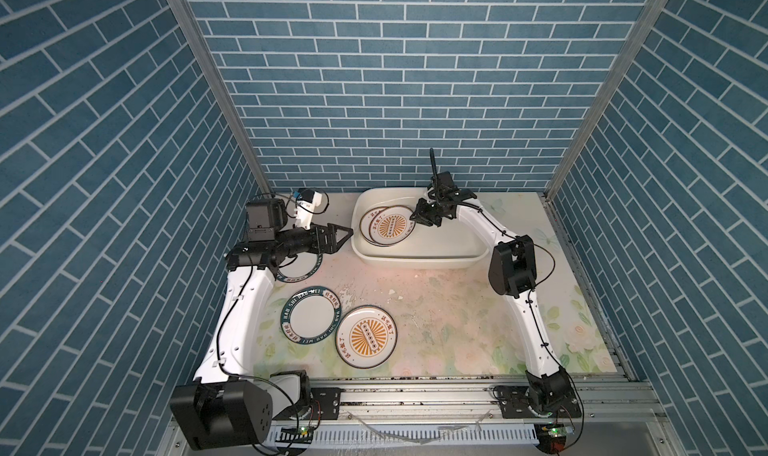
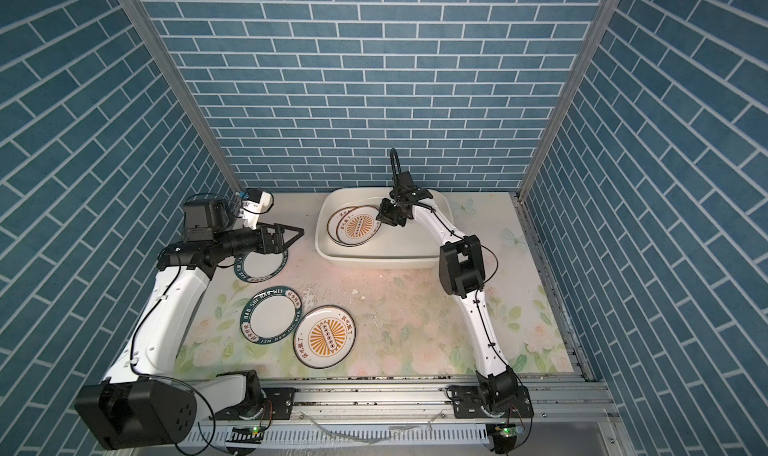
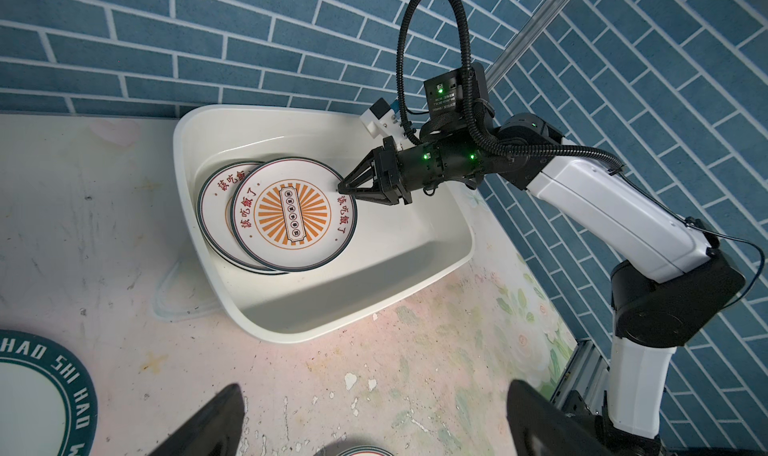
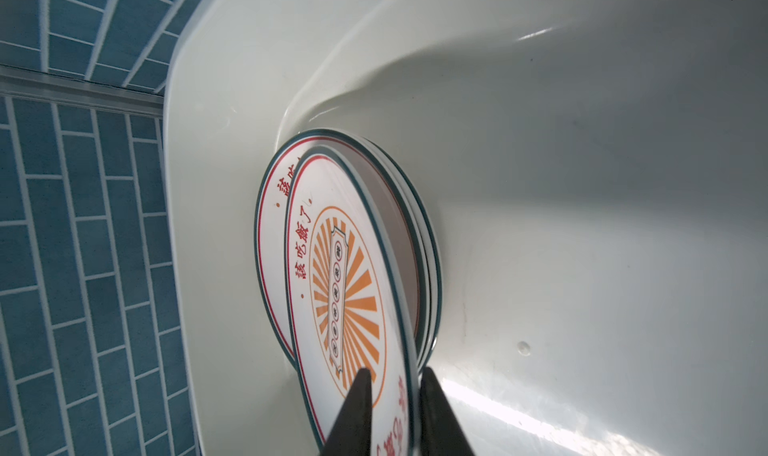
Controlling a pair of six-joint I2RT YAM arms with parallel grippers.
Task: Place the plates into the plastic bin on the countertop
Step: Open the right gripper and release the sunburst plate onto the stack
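The white plastic bin (image 1: 415,261) stands at the back of the countertop (image 1: 457,316). In it a sunburst plate (image 1: 390,226) lies tilted on a stack of other plates (image 1: 368,221). My right gripper (image 4: 395,375) straddles that top plate's (image 4: 345,275) rim, jaws slightly parted, one finger over the face and one behind it. On the countertop lie a teal-band plate (image 1: 311,316), a sunburst plate (image 1: 366,336), and a second teal-band plate (image 1: 301,269) half hidden under my left arm. My left gripper (image 1: 347,239) hangs wide open and empty left of the bin (image 3: 291,333).
Blue brick-pattern walls close in the back and both sides. A metal rail (image 1: 415,395) with both arm bases runs along the front edge. The right half of the bin's floor (image 3: 395,246) is bare. Worn white patches (image 3: 351,379) mark the countertop in front of the bin.
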